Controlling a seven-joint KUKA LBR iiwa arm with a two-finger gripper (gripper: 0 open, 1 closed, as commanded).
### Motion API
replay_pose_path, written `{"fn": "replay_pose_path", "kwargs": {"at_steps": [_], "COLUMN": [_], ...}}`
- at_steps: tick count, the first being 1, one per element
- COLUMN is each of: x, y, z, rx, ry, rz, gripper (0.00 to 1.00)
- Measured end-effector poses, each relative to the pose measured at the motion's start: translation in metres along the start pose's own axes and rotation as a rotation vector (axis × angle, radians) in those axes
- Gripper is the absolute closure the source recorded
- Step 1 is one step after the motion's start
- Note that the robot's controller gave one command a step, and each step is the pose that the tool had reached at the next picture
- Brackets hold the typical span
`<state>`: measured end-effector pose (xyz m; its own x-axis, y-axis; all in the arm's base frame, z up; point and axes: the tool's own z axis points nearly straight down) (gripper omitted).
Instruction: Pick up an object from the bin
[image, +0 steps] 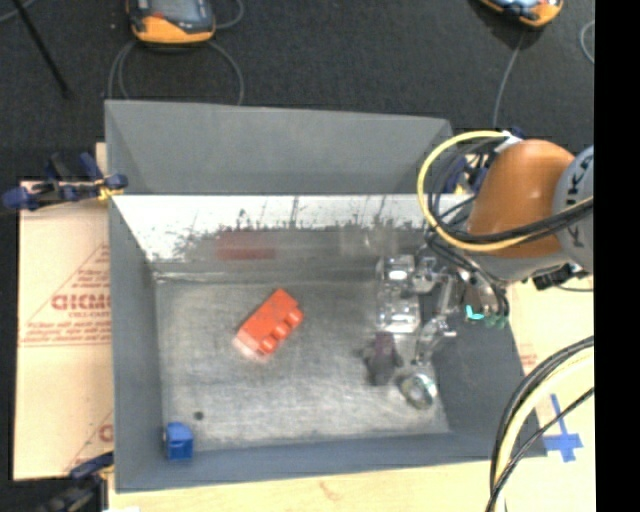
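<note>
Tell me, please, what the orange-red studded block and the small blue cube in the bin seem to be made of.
Orange-red block: probably moulded plastic, slightly glossy; even colour and raised studs like a toy brick.
Blue cube: plastic or painted wood, perhaps; flat solid colour, too small to tell more.

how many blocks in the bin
2: an orange-red studded block left of centre; a small blue block in the near-left corner. Others may be hidden on the right.
</note>
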<state>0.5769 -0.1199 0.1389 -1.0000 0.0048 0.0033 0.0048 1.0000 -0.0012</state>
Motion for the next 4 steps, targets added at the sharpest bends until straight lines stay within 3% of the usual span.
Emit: {"fn": "replay_pose_path", "kwargs": {"at_steps": [1,2,3,4], "x": [0.008,0.020,0.041,0.041], "y": [0.005,0.025,0.020,0.013], "z": [0.019,0.014,0.063,0.059], "rx": [0.003,0.003,0.000,0.011], "ry": [-0.030,-0.017,-0.011,0.000], "rz": [-0.111,-0.327,-0.928,-0.927], "gripper": [0.00,0.00,0.00,1.00]}}
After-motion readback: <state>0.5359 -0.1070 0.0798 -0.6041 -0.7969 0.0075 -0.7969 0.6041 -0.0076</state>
